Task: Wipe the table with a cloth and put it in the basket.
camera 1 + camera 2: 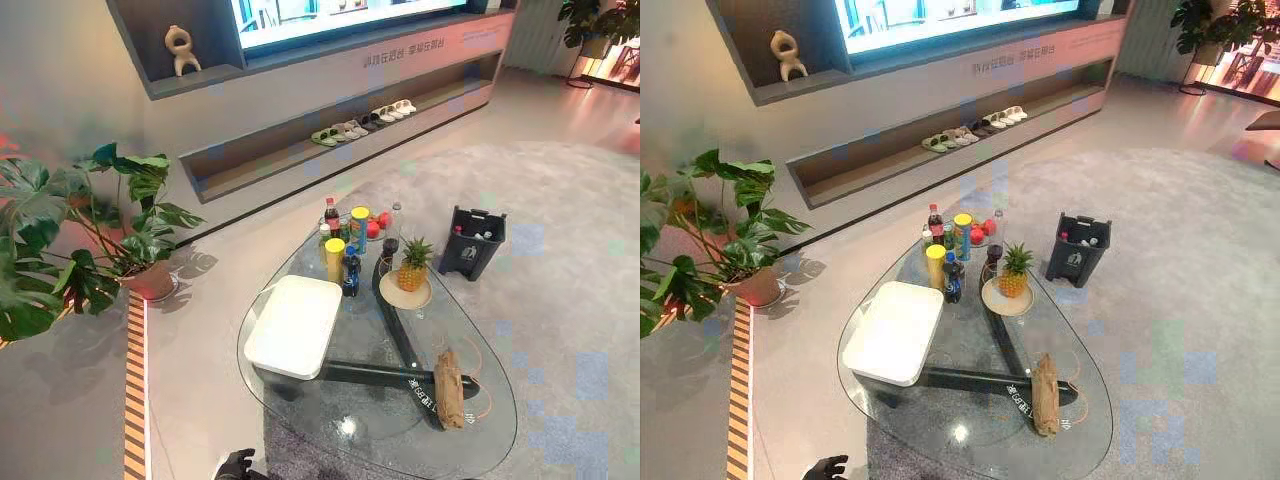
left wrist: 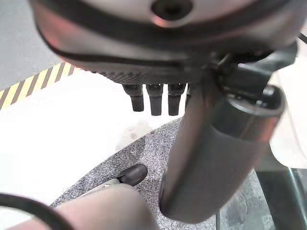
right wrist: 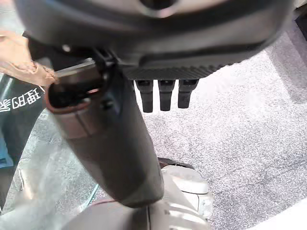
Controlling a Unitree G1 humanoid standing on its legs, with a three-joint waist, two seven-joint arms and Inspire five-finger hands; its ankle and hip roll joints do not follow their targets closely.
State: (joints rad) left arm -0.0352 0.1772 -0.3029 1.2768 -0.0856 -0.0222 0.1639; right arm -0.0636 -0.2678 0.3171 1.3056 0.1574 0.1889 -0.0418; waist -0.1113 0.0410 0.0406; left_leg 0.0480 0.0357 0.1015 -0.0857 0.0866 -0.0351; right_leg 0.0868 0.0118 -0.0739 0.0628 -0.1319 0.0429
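A crumpled brown cloth (image 1: 449, 388) lies on the near right end of the glass table (image 1: 365, 425), and it also appears in the right wrist view as the cloth (image 3: 21, 60). The dark basket (image 1: 472, 242) stands on the carpet beyond the table's right side. My left hand (image 1: 237, 465) hangs low by the table's near left edge; its wrist view shows the hand (image 2: 211, 158) with straight fingers (image 2: 155, 99) and nothing held. My right hand (image 3: 112, 143) hangs over the carpet beside the table, fingers (image 3: 165, 94) straight and empty, apart from the cloth.
A white rectangular box (image 1: 295, 325) sits on the table's left half. Bottles and cans (image 1: 345, 245) and a pineapple on a plate (image 1: 412, 268) crowd the far end. A potted plant (image 1: 110, 230) and a yellow-black floor strip (image 1: 135, 390) lie to the left.
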